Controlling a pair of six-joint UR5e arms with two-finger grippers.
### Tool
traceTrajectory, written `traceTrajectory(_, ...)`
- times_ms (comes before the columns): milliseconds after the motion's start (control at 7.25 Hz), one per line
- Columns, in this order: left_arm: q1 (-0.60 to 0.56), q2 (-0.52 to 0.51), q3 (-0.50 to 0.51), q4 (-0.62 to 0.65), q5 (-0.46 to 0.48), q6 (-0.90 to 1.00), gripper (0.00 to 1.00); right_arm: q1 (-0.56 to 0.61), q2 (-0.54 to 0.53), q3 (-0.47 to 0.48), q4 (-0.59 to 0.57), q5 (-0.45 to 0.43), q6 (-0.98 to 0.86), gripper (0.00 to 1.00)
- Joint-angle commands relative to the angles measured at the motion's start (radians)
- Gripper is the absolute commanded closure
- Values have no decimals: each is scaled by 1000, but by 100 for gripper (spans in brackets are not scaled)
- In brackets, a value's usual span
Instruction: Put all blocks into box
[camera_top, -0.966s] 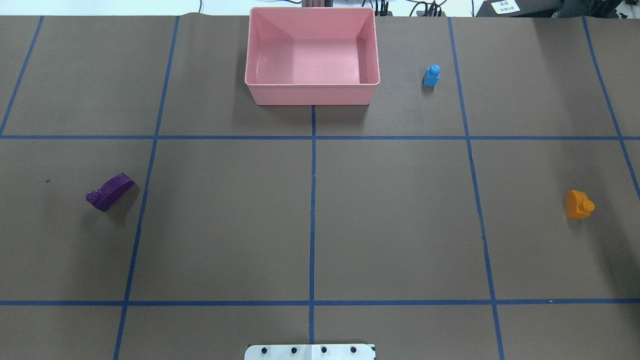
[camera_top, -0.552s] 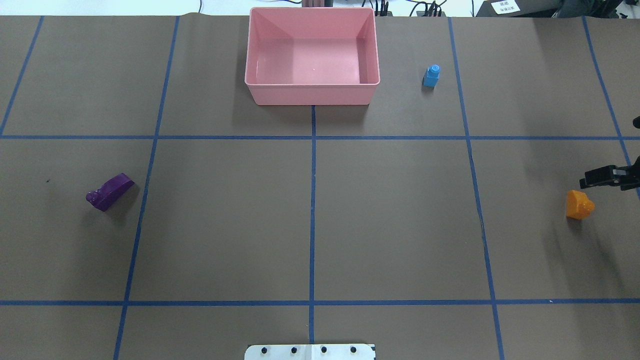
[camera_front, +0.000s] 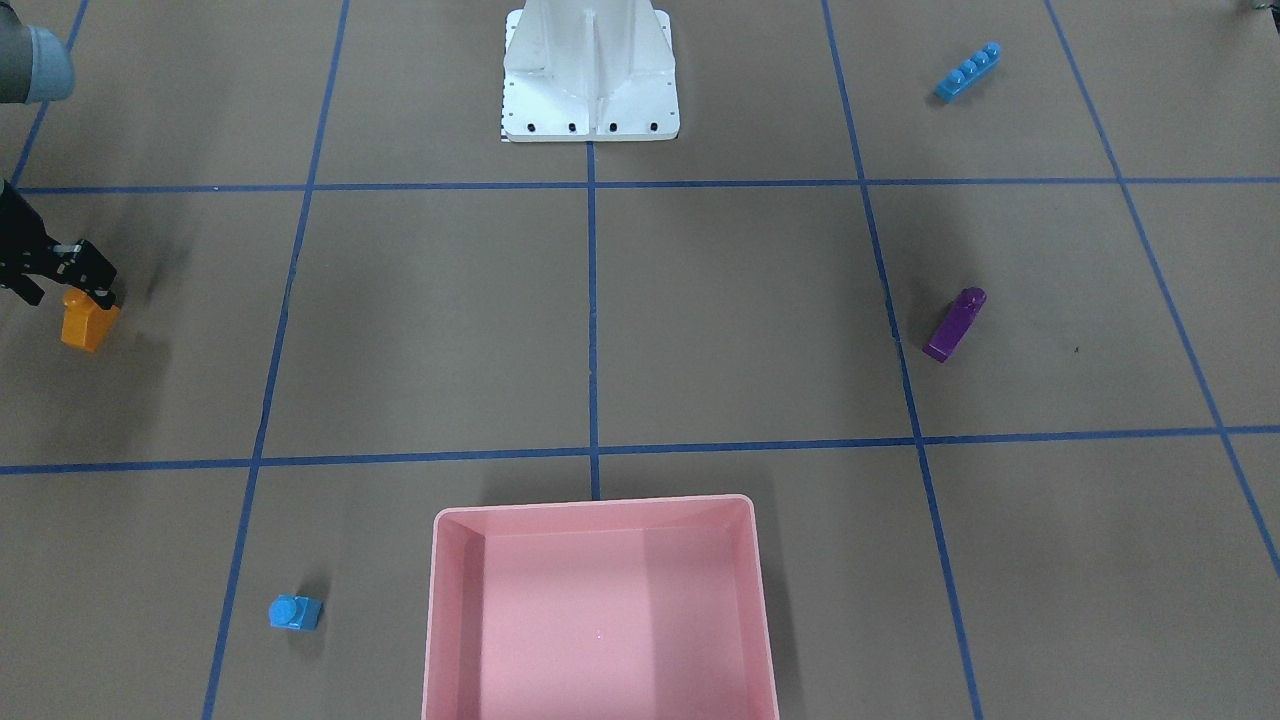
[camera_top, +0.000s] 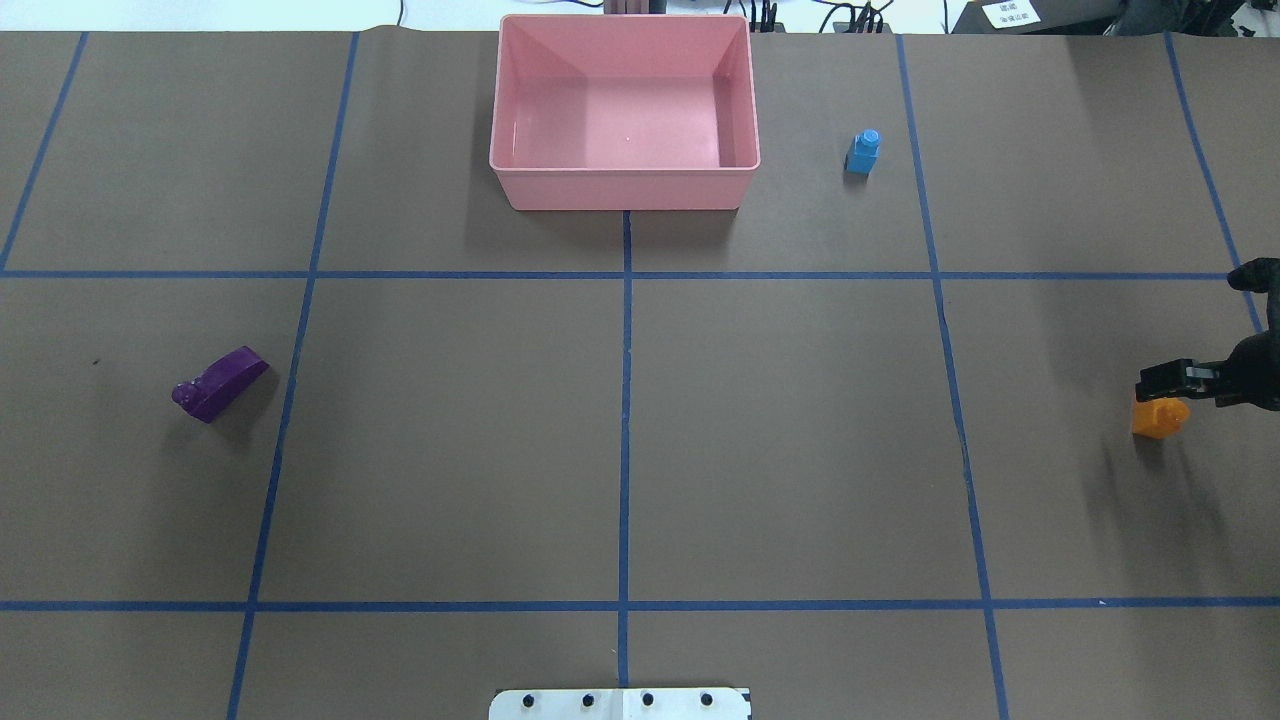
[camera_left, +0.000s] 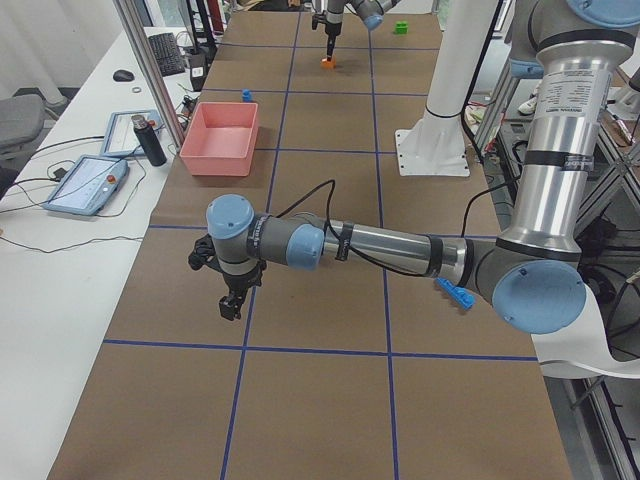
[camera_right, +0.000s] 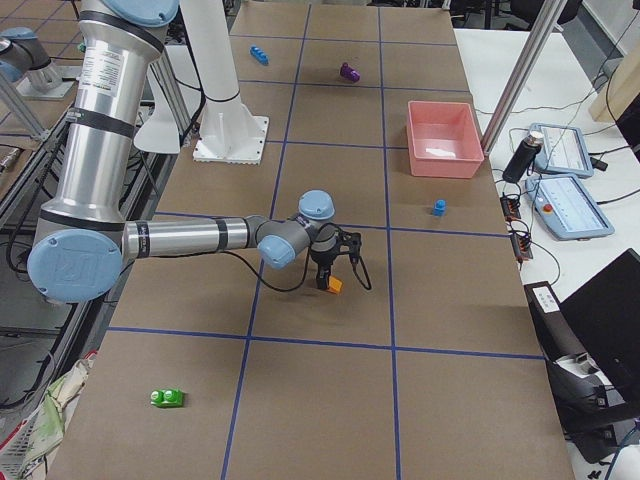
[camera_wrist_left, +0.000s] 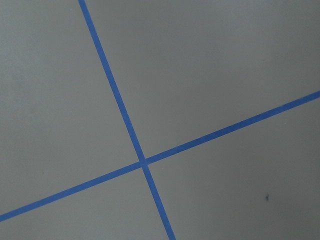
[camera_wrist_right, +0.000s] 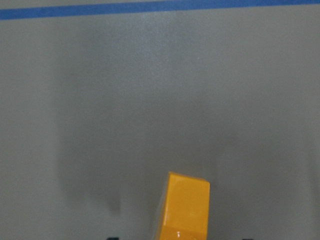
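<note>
The overhead camera sat high behind the robot and looked forward and down over the worktop, with the pink box at the far edge. The front-facing camera looked steeply down from the opposite side (so left and right were mirrored), with the white base at its top and the same box at its bottom. These two views shared the orange block and the purple block. Two side cameras stood farther off at the worktop's ends, and each looked along its whole length. The left wrist camera looked down from close range on crossing blue tape. The right wrist camera was closer still and caught the orange block at its lower edge.
</note>
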Motion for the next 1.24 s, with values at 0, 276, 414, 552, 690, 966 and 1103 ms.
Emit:
traceTrajectory(0,3,-1,-1,0,0,0,0,-19,-1,-23,-1,-3,0,27)
traceTrajectory(276,3,-1,-1,-2,0,0,0,-20,6,-26,-1,0,-6,79)
traceTrajectory(414,3,-1,1,-3,0,0,0,-20,12,-23,-1,4,-7,100)
traceTrajectory(552,3,-1,-1,-3,0,0,0,-19,15,0,-1,12,-7,100)
traceTrajectory(690,3,-1,-1,-5,0,0,0,7,38,34,-5,30,-9,100)
traceTrajectory(966,3,-2,-2,-5,0,0,0,121,228,52,-7,99,-15,100)
traceTrajectory(1103,3,-2,-5,-5,0,0,0,124,324,34,-18,92,-10,100)
